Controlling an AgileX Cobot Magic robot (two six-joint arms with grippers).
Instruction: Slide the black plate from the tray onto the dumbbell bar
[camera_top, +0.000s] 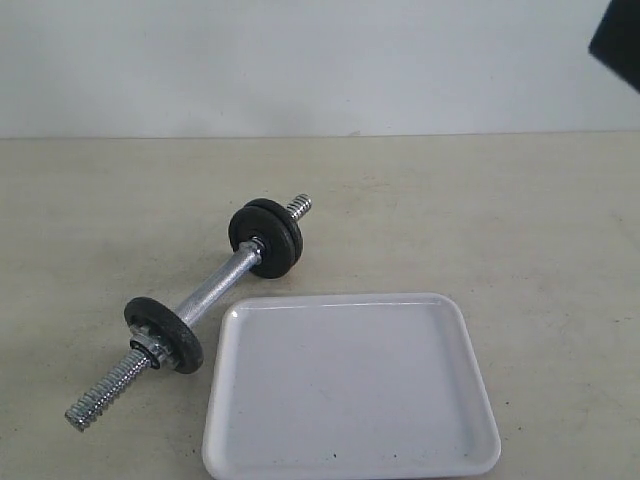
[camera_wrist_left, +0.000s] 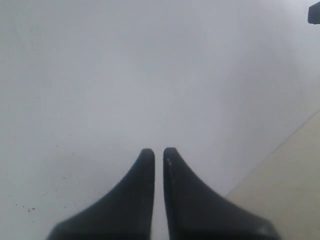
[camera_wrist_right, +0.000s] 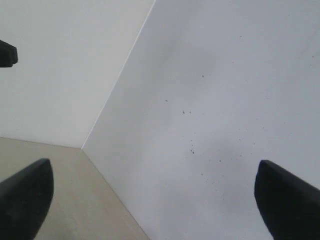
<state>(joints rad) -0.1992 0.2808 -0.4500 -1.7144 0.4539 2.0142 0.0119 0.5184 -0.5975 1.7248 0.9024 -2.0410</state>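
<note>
The tray (camera_top: 350, 400) lies nearest on the worktop (camera_top: 520, 220). The dumbbell bar (camera_top: 215, 290) is just beside it, with one black plate (camera_top: 163, 333) on its near part and two on its far part. Both arms point at a white wall (camera_wrist_left: 150, 75). The left fingers (camera_wrist_left: 145, 170) are pressed together on nothing, and the right fingers (camera_wrist_right: 27, 195) are spread wide and empty.

Dumbbell bar (camera_top: 215, 290) aslant on the table (camera_top: 520, 220), just left of and behind the tray (camera_top: 350, 390).
</note>
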